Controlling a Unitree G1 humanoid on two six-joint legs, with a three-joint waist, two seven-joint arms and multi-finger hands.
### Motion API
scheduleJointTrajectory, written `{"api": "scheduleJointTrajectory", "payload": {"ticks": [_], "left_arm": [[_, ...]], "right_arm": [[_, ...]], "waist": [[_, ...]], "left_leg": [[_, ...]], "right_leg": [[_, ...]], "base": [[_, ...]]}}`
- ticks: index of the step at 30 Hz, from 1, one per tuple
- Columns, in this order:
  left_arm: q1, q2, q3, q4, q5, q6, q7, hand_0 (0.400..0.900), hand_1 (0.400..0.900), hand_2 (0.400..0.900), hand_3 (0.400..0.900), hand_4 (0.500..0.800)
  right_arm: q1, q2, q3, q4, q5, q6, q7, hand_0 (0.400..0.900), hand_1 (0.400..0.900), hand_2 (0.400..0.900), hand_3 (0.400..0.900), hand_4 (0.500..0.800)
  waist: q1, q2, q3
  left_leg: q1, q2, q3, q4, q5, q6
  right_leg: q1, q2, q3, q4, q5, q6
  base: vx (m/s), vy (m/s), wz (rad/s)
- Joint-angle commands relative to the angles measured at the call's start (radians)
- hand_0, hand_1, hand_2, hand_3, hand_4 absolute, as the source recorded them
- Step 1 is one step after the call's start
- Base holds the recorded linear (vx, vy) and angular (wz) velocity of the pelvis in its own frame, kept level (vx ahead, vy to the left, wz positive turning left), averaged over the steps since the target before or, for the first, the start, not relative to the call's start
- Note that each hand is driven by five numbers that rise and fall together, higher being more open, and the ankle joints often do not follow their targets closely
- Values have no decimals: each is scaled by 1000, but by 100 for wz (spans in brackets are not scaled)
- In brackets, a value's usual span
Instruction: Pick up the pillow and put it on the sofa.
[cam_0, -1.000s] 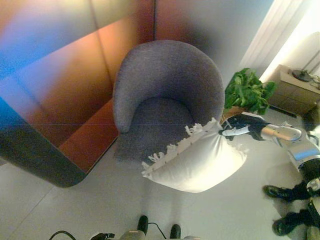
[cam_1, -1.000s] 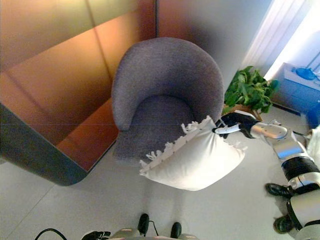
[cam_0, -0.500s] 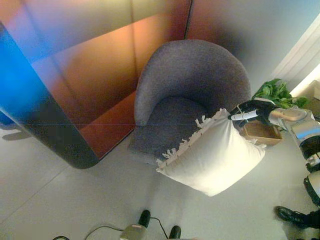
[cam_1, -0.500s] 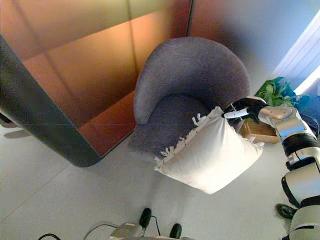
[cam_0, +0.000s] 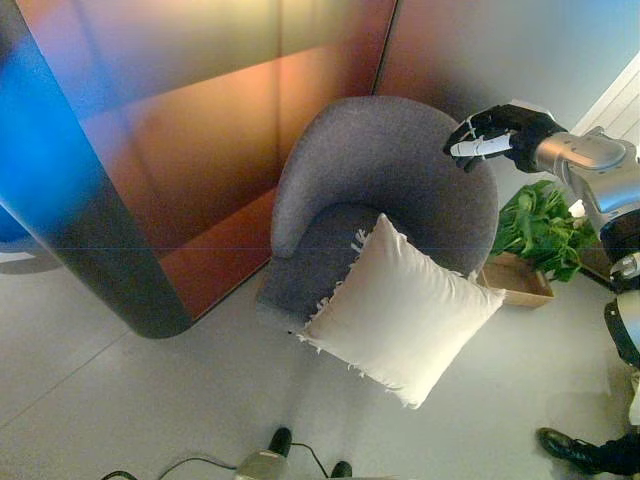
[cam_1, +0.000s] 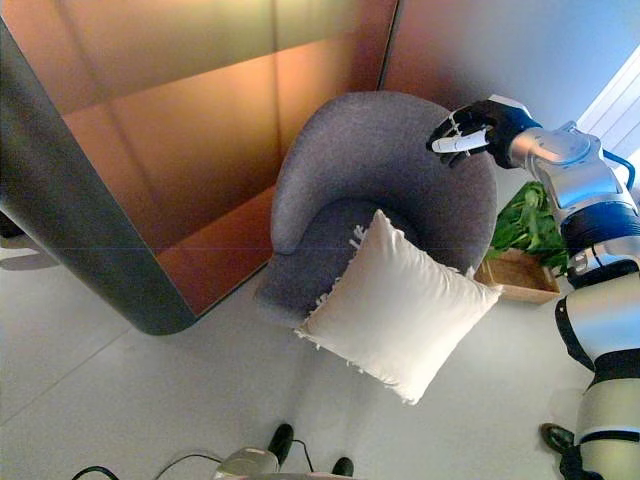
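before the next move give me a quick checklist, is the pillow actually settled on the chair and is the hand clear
1. Right hand free of the pillow: ok, it is raised over the sofa back, apart from the pillow.
2. Right hand empty: ok, nothing shows in its loosely bent fingers.
3. Pillow fully on the seat: not ok, its lower corner sticks out past the front edge.
4. Pillow at rest: cannot tell from one moment.
5. Plant and its wooden box clear of the pillow: not ok, the pillow's right corner overlaps the box's edge in view.
6. Left hand: cannot tell, it shows in neither view.
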Motion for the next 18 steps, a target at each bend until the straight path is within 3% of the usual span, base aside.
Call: {"api": "scheduleJointTrajectory", "payload": {"ticks": [1, 8, 9, 12, 14, 18], "left_arm": [[16, 7, -32, 65, 17, 16, 13, 900, 900, 900, 900, 800], [13, 18, -8, 80, 3, 3, 12, 900, 900, 900, 900, 800], [14, 17, -7, 82, 1, -3, 16, 900, 900, 900, 900, 800], [3, 24, 8, 92, 11, -23, 14, 900, 900, 900, 900, 800], [4, 24, 9, 91, 5, -49, 12, 900, 900, 900, 900, 800], [6, 7, 24, 76, -15, -77, -3, 900, 900, 900, 900, 800]], "right_arm": [[-215, -36, 70, -12, 36, -52, -86, 400, 400, 400, 400, 500], [-222, -37, 95, 70, -23, 67, -95, 418, 418, 418, 418, 511], [-214, -34, 93, 86, -25, 69, -87, 900, 900, 900, 900, 800], [-166, -36, 73, 122, -55, 96, -29, 900, 900, 900, 900, 800], [-126, -40, 62, 128, -48, 74, -21, 900, 900, 900, 900, 800], [140, -36, -88, 67, -33, 104, 46, 900, 900, 900, 900, 800]], "waist": [[6, -14, -74], [15, -25, -67], [18, -27, -64], [20, -33, -54], [17, -35, -53], [-15, -18, -51]], "left_leg": [[60, -17, 15, -6, -112, -5], [53, -12, 16, -6, -112, -5], [50, -11, 17, -6, -112, -5], [45, -9, 20, -6, -113, -4], [45, -8, 22, -6, -114, -3], [51, -5, 37, -6, -120, 1]], "right_leg": [[4, -5, 24, 9, 27, 44], [-1, -5, 19, 9, 28, 46], [-3, -6, 18, 9, 28, 46], [-9, -5, 11, 11, 29, 46], [-10, -4, 14, 11, 30, 47], [-20, -7, 25, 26, 25, 47]], "base": [[43, -2, 4], [19, 15, 8], [-8, -1, 11], [-23, -24, 7], [-13, -7, -5], [-31, 13, -19]]}}
